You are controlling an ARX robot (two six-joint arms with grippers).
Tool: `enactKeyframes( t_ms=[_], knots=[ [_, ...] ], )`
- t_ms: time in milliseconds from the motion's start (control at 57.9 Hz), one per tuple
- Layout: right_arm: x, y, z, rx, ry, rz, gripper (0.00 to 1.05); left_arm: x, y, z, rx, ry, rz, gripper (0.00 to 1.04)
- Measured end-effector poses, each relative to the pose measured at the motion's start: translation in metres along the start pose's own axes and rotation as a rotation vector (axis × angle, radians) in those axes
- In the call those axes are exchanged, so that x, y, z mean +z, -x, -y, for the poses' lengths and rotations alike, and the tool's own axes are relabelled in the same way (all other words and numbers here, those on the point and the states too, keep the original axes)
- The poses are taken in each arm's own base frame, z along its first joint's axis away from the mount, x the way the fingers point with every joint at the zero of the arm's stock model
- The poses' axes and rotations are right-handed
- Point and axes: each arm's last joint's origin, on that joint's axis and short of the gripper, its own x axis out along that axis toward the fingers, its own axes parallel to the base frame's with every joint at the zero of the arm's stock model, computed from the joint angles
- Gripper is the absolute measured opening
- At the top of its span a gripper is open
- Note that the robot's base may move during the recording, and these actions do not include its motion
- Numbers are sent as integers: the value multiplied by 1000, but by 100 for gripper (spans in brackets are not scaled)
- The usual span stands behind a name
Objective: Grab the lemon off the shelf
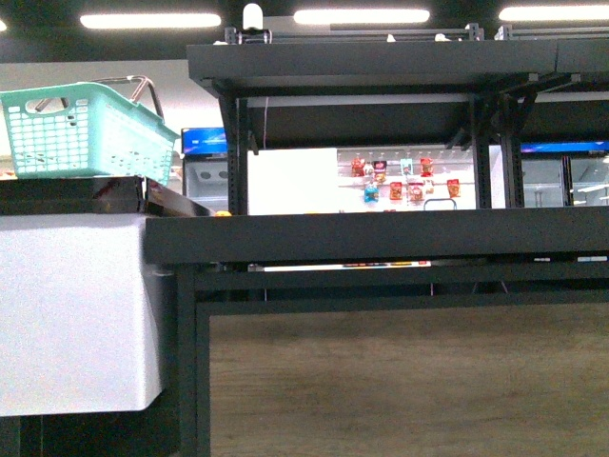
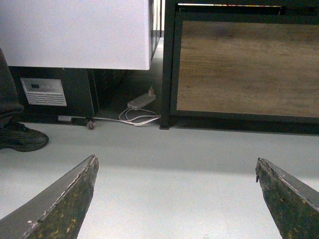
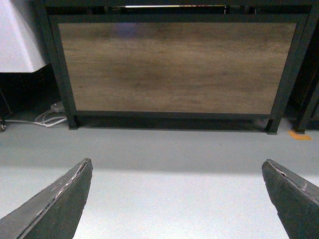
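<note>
The step in hand is judged to be the first reach, since neither arm is seen in the front view. The left claw (image 2: 176,160) is released, its two fingers spread wide over bare floor (image 2: 164,149). The right claw (image 3: 177,162) is likewise released and grasps nothing. Both are aimed low, at the wood panel (image 1: 409,381) under the shelf (image 1: 381,238).

No lemon is plainly shown. A small yellow-orange speck (image 1: 222,213) is seen just above the shelf's front lip, a little toward nine o'clock from the middle of the front view. It may be the lemon, but it is too small for that to be told.

For the step to be done well, one claw should be raised above the tall front lip before it is carried inward, so that the lip is not struck. The fingers should be kept spread until the fruit lies between them. The upright post beside the speck should be given room. The fruit is round and is likely to roll if nudged.

Counted:
- Two claws are shown, with two fingers each.
- Two shelf tiers are shown: one at twelve o'clock, one across the middle.
- One wood panel is shown.
- One teal basket (image 1: 86,133) stands at ten o'clock.
- One white cabinet (image 1: 71,314) stands at eight o'clock.
- One shoe (image 2: 22,137) is seen on the floor.
- One power strip (image 2: 142,102) is seen with its cable.
</note>
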Motion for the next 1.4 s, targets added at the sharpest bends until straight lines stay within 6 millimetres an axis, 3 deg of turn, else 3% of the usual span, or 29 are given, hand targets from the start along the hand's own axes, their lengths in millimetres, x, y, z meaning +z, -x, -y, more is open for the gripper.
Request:
enactKeyframes(
  t_ms=[1399],
  knots=[
    [0, 0, 0, 0, 0, 0, 102, 0, 0, 0, 0, 0, 0, 97]
  ],
)
